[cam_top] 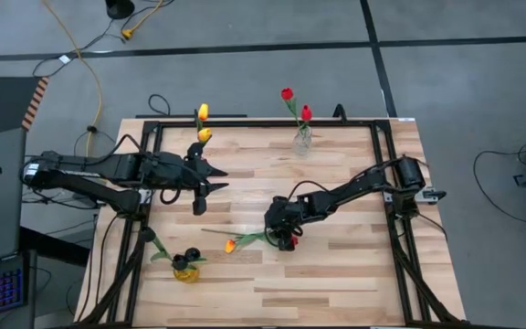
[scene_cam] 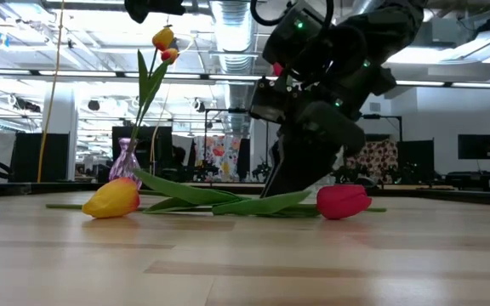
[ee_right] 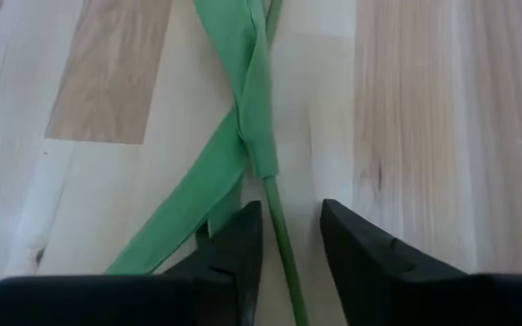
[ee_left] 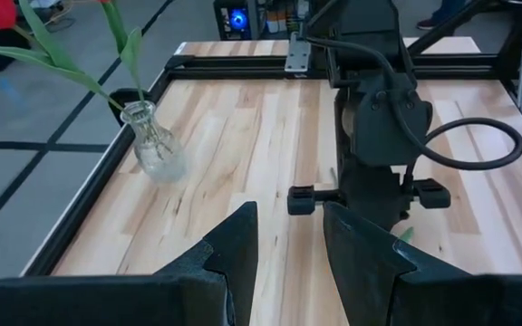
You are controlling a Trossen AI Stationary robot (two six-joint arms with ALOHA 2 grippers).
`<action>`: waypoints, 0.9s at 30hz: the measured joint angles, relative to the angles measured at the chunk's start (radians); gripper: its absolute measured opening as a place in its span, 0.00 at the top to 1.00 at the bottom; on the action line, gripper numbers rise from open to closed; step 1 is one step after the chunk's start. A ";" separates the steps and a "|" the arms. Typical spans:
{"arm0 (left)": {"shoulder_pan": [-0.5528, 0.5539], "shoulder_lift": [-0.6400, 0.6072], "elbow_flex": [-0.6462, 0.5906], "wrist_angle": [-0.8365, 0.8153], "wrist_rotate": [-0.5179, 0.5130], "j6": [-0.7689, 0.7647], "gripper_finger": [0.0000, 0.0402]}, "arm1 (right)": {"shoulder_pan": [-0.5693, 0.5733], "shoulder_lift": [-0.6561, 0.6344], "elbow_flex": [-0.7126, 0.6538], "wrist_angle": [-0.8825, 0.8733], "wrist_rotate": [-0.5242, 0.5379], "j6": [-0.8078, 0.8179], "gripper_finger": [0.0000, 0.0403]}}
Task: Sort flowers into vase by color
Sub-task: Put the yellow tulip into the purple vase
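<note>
**Tulips flat mid-tabletop**

Wooden tabletop point(cam_top: 336, 265) carries a yellow tulip point(cam_top: 230, 245) and a red tulip point(scene_cam: 344, 201) lying flat near its middle, stems crossing, long axes along the front edge. Right end effector point(ee_right: 287, 237) stands over them, spread astride one green stem point(ee_right: 280, 235). Left end effector point(cam_top: 210, 178), spread, hovers near the left edge.

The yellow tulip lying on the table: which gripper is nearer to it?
Right. The right gripper is down over the stems beside the yellow tulip; the left gripper hovers farther back, toward the yellow-flower vase.
</note>
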 joint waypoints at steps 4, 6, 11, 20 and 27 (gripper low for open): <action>0.000 0.000 0.000 -0.001 0.000 0.000 0.71 | 0.000 0.000 0.000 -0.001 0.001 0.001 0.70; 0.000 0.000 0.000 -0.001 0.001 -0.001 0.71 | 0.000 0.000 0.000 0.000 0.001 0.001 0.74; 0.000 0.000 0.000 -0.001 0.001 -0.002 0.71 | 0.000 0.000 0.006 -0.006 0.001 0.002 0.81; 0.000 -0.003 0.000 -0.002 0.001 -0.002 0.71 | 0.000 0.002 0.072 -0.087 -0.004 0.001 0.87; 0.000 -0.031 0.001 0.002 0.001 0.005 0.71 | -0.026 0.002 0.142 -0.119 -0.004 -0.024 0.92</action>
